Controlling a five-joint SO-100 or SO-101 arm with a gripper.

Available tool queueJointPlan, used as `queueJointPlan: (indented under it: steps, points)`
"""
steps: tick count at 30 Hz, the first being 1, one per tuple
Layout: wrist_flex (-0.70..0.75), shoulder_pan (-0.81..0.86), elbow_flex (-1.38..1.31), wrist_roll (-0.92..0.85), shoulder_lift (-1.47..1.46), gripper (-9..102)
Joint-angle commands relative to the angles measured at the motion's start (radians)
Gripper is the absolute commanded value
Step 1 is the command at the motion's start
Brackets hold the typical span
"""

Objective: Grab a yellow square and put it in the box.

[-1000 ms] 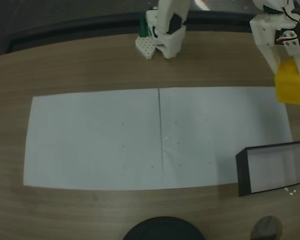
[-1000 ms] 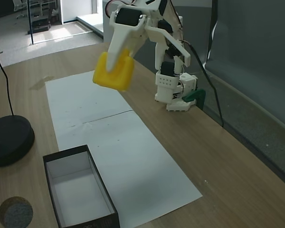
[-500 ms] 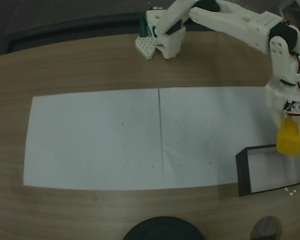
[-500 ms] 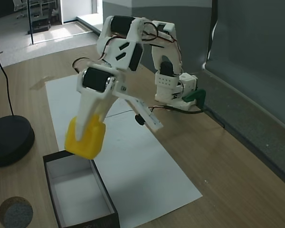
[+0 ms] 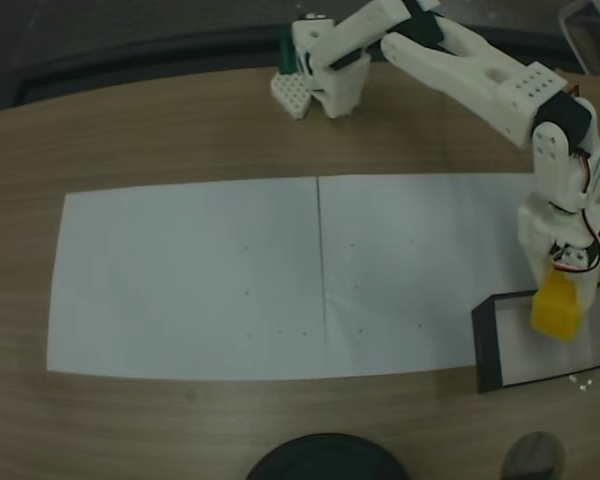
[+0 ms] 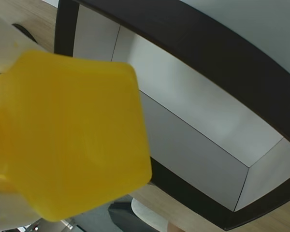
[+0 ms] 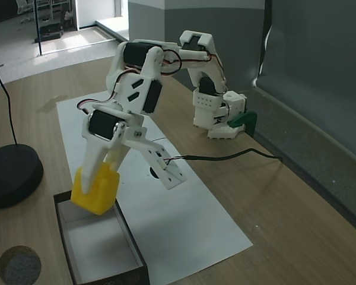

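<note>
Directly beneath the gripper (image 7: 94,191) lies the box (image 7: 129,249). Its fingers clamp the yellow square (image 7: 95,189), poised just above the rim for release.

Below the gripper (image 7: 94,191) the box (image 7: 128,244) lies open, white floor bare; only its thin black walls ring the way down, the near rim just beside the yellow square (image 7: 95,190).

Yellow square (image 7: 95,190) hangs tilted over the black-walled, white-floored box (image 7: 123,229)
</note>
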Motion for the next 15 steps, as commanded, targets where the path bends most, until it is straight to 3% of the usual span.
queueJointPlan:
  steps: [1, 4, 6, 15]
  points:
    - [-0.017, 0.009, -0.057, 0.055, 0.034, 15]
    - [-0.008, 0.021, -0.049, 0.095, 0.044, 29]
    - [0.018, 0.025, -0.057, 0.091, 0.048, 33]
    - [0.158, 0.026, -0.057, 0.091, 0.209, 11]
